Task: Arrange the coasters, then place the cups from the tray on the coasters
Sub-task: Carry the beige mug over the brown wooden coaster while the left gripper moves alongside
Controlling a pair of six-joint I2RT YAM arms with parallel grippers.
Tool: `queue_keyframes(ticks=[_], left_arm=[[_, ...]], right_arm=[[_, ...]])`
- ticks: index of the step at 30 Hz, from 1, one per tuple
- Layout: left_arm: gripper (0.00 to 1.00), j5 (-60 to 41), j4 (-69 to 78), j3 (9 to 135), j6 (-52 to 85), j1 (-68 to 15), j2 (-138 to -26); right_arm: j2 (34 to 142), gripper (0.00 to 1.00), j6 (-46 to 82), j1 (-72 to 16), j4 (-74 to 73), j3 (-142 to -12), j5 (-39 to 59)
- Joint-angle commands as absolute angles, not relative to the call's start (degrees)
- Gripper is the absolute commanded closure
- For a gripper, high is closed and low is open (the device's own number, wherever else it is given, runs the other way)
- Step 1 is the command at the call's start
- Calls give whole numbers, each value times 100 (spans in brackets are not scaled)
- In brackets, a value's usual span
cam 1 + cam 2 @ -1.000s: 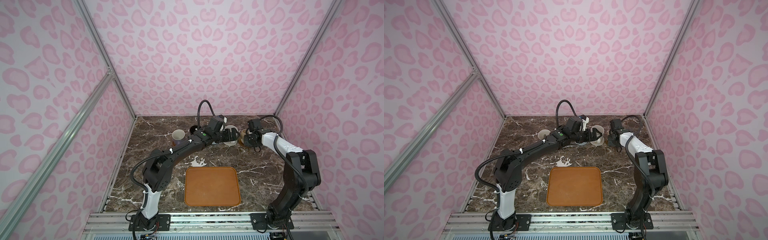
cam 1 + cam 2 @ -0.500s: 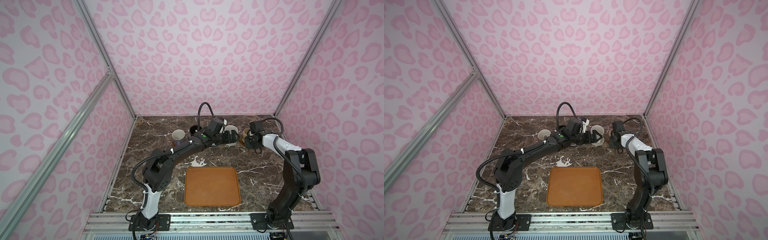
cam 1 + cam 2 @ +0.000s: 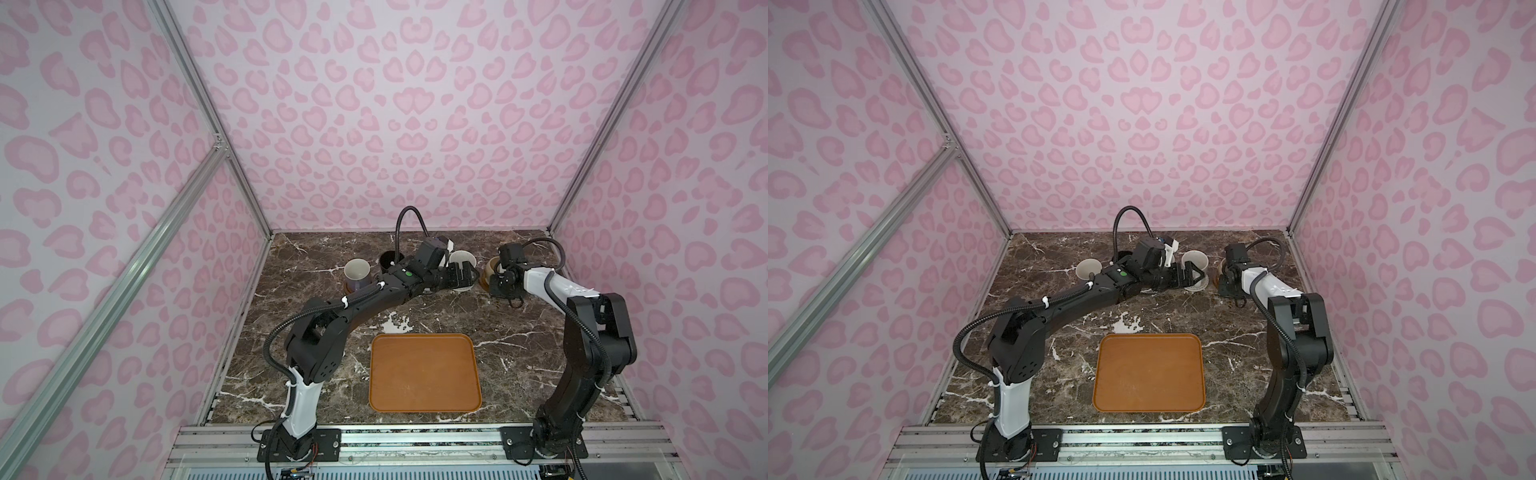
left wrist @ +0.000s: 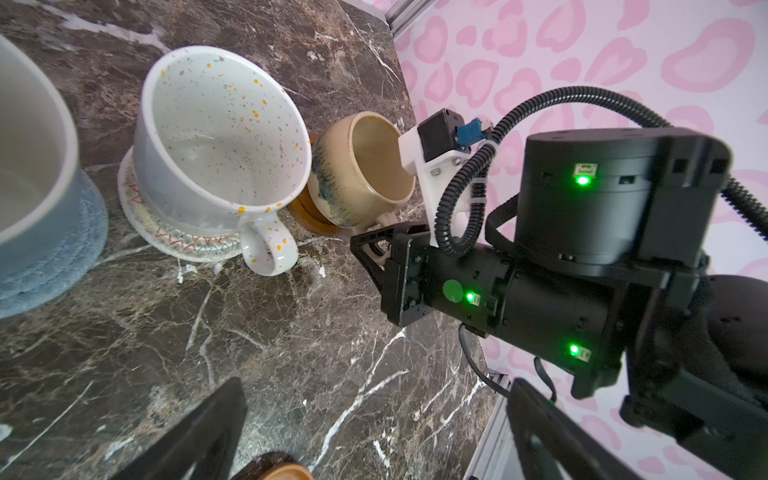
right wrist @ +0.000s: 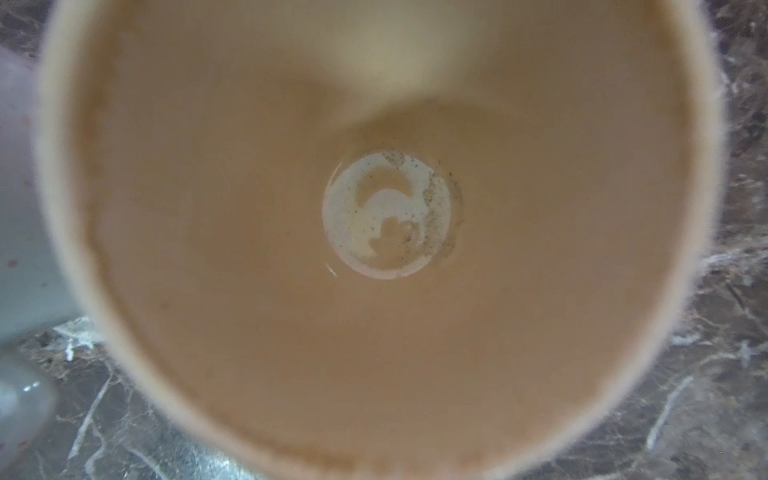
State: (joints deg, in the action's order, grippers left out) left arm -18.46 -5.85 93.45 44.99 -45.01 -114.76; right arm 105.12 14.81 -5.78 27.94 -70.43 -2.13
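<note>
Both top views: tray (image 3: 424, 374), lower centre; beyond it, left gripper (image 3: 1194, 276) spread wide near the speckled mug (image 3: 1196, 258). Left wrist view alone shows the right gripper (image 4: 368, 245) clamped on the handle of the beige mug (image 4: 361, 174), upon a wooden coaster (image 4: 307, 216).

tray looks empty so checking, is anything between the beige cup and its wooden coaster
Nothing visible does: the beige cup sits directly on the wooden coaster. The speckled cup stands close beside it on its own cream coaster, not in between.

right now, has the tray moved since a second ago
No. The tray lies just in front of the white marble patch, exactly as before.
</note>
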Motion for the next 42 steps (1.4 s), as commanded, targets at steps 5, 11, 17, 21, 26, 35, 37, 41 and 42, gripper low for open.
queue_keyframes(ticks=[5,11,17,21,26,35,37,41,42], left_arm=[[0,-1920,-352,9308,4544,-4502,-11509],[0,-1923,-339,9299,4549,-4501,-11496],[1,-1934,-330,9290,4551,-4505,-11492],[0,-1925,-310,9257,4559,-4502,-11476],[0,-1934,-293,9264,4562,-4495,-11475],[0,-1927,-277,9198,4561,-4495,-11382],[0,-1923,-282,9187,4549,-4502,-11356],[0,-1925,-311,9191,4544,-4500,-11348],[0,-1925,-316,9193,4543,-4498,-11355]], right_arm=[[10700,90,1571,-548,3115,-7067,-389],[10636,83,1634,-545,3120,-7025,-386],[10631,76,1644,-537,3124,-7002,-464],[10614,74,1652,-540,3103,-6996,-425],[10573,69,1678,-539,3120,-6991,-493],[10419,65,1804,-582,3109,-7099,-793],[10464,67,1822,-595,3180,-7195,-908],[10605,75,1748,-596,3278,-7394,-831],[10633,77,1725,-594,3291,-7431,-809]])
